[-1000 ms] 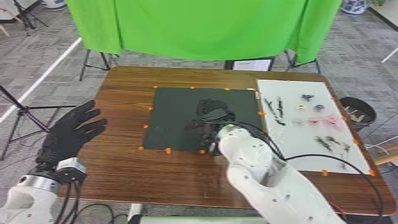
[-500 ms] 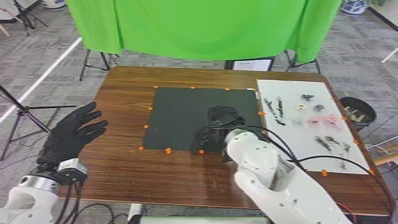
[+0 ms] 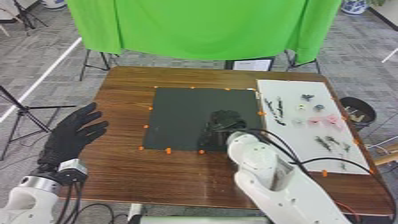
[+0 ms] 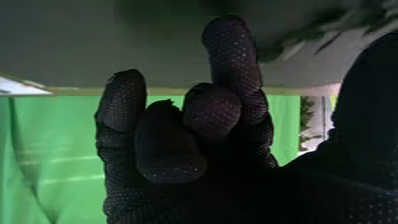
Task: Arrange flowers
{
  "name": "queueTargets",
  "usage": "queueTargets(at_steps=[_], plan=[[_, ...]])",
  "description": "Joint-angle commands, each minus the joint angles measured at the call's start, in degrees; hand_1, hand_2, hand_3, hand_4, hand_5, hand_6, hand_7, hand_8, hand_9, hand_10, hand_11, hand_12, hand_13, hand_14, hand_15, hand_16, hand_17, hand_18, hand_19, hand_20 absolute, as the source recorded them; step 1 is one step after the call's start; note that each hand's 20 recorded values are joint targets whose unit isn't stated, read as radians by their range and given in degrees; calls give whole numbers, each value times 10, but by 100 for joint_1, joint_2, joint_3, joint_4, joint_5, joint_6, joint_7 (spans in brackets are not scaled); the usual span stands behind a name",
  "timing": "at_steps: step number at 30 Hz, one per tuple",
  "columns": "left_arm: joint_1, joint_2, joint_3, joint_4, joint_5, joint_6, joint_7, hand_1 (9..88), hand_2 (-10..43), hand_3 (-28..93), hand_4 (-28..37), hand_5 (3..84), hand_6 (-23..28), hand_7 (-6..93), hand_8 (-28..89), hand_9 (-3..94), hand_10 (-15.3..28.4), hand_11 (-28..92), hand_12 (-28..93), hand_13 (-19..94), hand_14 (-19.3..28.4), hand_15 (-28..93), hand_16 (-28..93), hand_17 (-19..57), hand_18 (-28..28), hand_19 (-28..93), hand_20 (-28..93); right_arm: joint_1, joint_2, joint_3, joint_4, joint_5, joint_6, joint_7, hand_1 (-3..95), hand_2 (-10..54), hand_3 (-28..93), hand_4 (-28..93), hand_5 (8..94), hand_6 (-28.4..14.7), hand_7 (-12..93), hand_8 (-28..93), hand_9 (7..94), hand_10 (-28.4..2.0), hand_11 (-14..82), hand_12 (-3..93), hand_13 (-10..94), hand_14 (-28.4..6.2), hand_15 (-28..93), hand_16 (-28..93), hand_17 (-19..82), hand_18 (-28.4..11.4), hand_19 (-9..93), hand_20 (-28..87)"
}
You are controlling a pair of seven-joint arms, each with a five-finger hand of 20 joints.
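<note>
In the head view, my right hand (image 3: 224,123) is over the right part of the dark board (image 3: 182,115). The right wrist view gives the same hand (image 4: 226,112) with relaxed, unevenly bent fingers; the thumb stands apart and nothing is between them. Bright green cloth (image 4: 311,36) lies beyond. On the white sheet (image 3: 289,142) in the head view are dark leaf stems (image 3: 280,114), small grey-blue flowers (image 3: 308,97), pink flowers (image 3: 331,120) and grey-green sprigs (image 3: 329,141). My left hand (image 3: 69,137) is open off the table's left side.
Orange markers (image 3: 168,150) line the board's edge and the sheet's edge. The brown wooden table (image 3: 160,175) carries both. A black bin (image 3: 358,110) stands beyond the right edge, and a green cloth (image 3: 195,30) hangs behind the far edge.
My right hand has moved back towards the robot and slightly to the right over the board. The left hand has stayed about where it was.
</note>
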Motion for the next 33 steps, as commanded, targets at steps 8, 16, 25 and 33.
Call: queueTargets(at_steps=[8,16,25,33], plan=[[-20,-16,66,44,8,-22,-72,265,-52,714,-278,297,55,226,-123,244,129,285,146,232,177,420,-47,-72,226,469,56,-128,-427,-368,193,-246,-201,-130,205,-95,784,-281,731,-12,554,-106,776,-113,656,461,730,-115,907,323,349,-203,870,294],[-56,21,120,84,-40,-12,-63,262,-50,718,-280,297,55,225,-123,246,131,285,146,232,177,420,-47,-73,226,469,56,-382,-463,-226,451,-299,64,-685,445,-95,788,-281,744,2,489,198,784,-102,650,472,739,-98,895,340,354,-185,854,300],[-49,-18,119,89,-26,-27,-75,259,-46,719,-282,298,55,223,-123,248,132,283,146,233,177,419,-47,-73,226,469,56,-513,-429,-62,503,400,1013,-1117,420,-95,855,-239,739,-17,525,232,791,-104,687,477,744,-98,922,351,355,-182,852,320],[-64,31,139,96,-40,-7,-57,259,-44,718,-282,297,55,224,-122,248,132,284,147,232,177,417,-47,-73,226,469,57,-528,-615,-94,388,945,1123,-1105,414,-95,861,-220,747,-17,534,237,800,-104,697,475,751,-96,931,348,361,-182,853,331]])
